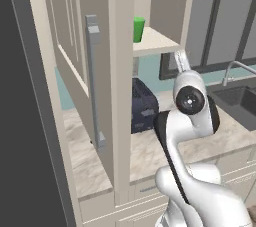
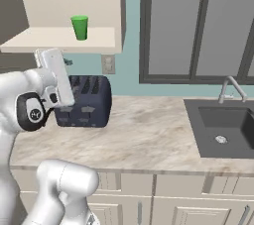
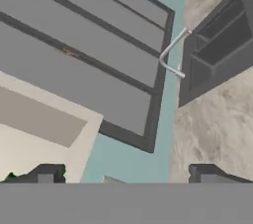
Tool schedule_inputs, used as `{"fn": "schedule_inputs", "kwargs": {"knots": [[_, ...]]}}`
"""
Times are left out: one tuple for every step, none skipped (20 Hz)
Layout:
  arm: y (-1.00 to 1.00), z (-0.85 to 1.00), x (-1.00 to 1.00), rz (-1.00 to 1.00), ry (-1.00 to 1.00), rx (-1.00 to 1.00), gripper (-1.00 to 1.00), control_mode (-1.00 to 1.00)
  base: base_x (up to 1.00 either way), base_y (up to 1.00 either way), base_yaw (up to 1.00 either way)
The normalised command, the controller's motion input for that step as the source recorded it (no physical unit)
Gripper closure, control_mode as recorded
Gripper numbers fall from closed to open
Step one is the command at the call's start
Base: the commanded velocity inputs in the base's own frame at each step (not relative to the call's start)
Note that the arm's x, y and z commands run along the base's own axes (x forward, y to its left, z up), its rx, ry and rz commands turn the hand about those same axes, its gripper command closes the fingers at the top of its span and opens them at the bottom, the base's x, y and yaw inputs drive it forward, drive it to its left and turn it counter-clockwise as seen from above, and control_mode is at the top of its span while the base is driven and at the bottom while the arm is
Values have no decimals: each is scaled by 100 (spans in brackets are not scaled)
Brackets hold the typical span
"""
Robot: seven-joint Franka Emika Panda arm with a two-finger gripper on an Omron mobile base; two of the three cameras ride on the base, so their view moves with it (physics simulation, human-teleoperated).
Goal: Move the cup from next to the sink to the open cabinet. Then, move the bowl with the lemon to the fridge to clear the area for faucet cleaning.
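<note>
The green cup stands upright on the pale shelf of the open cabinet, apart from the gripper. My gripper is open with nothing between its fingertips. It hangs just below the shelf's front edge, above the counter, and faces the window and sink. The dark sink and silver faucet lie to the right. The bowl, the lemon and the fridge are out of view.
A dark blue toaster sits on the marble counter under the cabinet, close behind my hand. The open cabinet door with its grey bar handle juts out at the left. Grey window panes rise behind the counter.
</note>
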Motion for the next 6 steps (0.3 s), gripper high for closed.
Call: {"fn": "schedule_inputs", "kwargs": {"knots": [[-75, -100, -100, -8, 0, 11, -100, -100, 0, 0, 0], [-52, -100, -100, -12, 0, 6, -100, -100, 0, 0, 0], [-31, -100, -100, -21, 0, 0, -100, -100, 0, 0, 0], [-26, -26, -100, -19, -5, 0, -100, -100, 0, 0, 0], [-7, 0, 0, 0, 0, 0, -100, -100, 0, 0, 0], [0, 0, 0, 0, 0, 2, -100, -100, 0, 0, 0]]}}
